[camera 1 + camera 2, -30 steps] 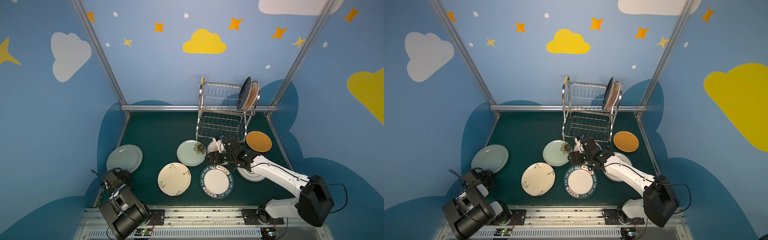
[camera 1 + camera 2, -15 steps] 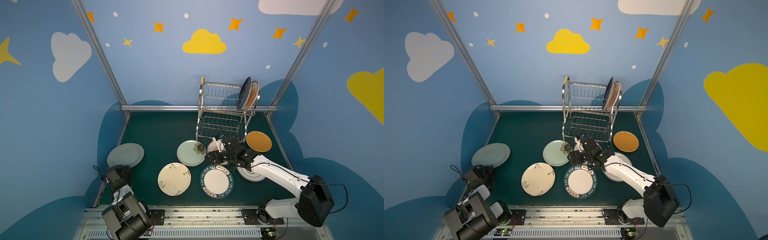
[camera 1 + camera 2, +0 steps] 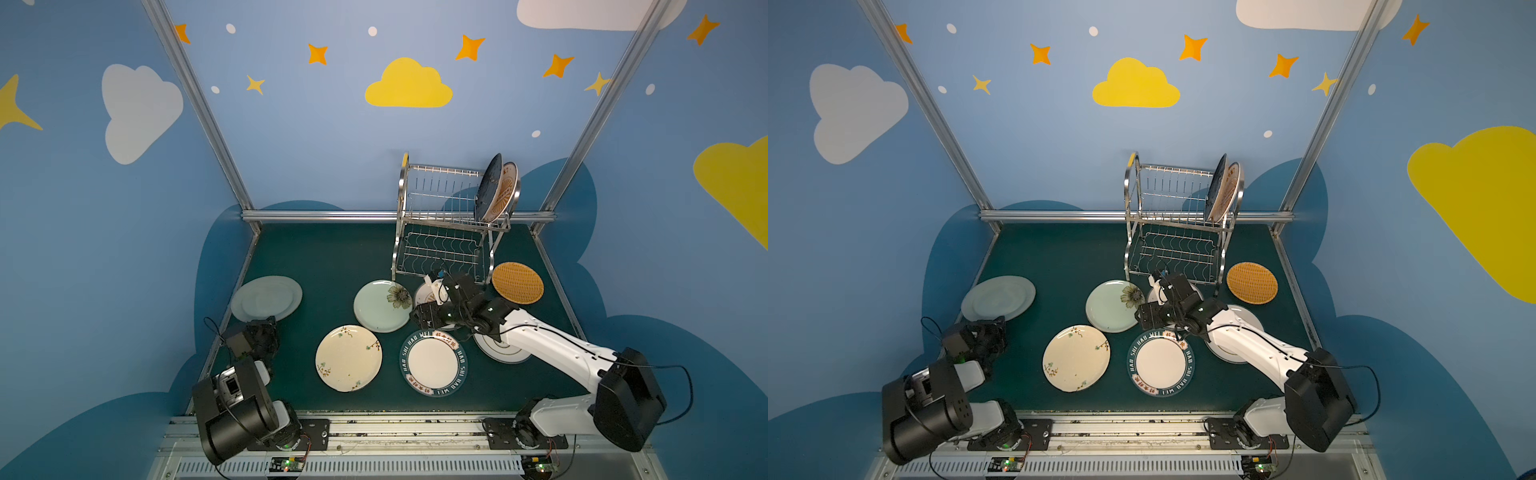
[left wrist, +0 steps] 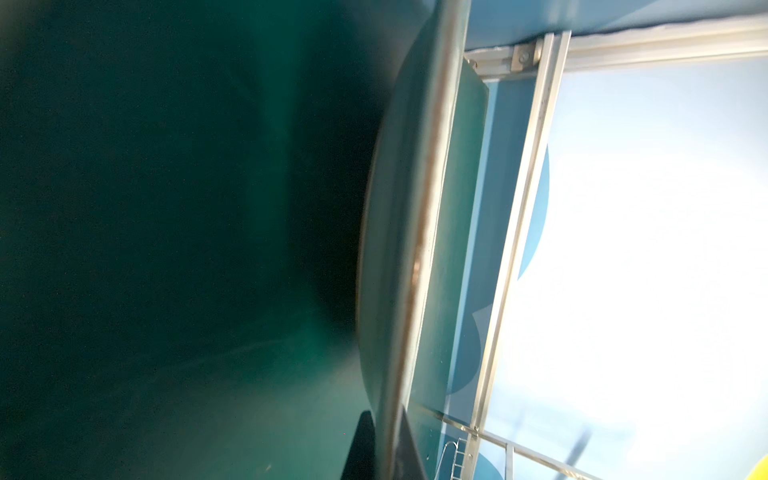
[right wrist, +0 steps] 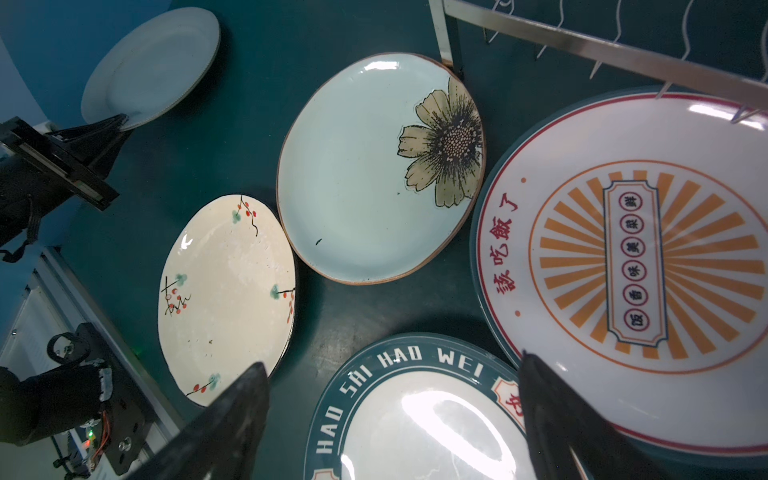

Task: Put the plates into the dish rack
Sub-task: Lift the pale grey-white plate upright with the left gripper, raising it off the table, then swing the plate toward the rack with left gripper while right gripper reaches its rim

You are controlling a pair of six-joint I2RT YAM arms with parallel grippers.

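Shows L hand (image 3: 269,322) newly shut on pale plate (image 3: 266,297) rim, ready for lift to dish rack (image 3: 449,222). R hand (image 5: 392,361): wide open, empty.

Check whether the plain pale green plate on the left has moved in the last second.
Yes. The plain pale green plate, gripped by the left gripper, has shifted toward the back rail.

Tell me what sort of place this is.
Likely a robot training cell, not a kitchen: cloud-painted blue walls, left arm and right arm on a front rail, a dish rack and plates on green matting.
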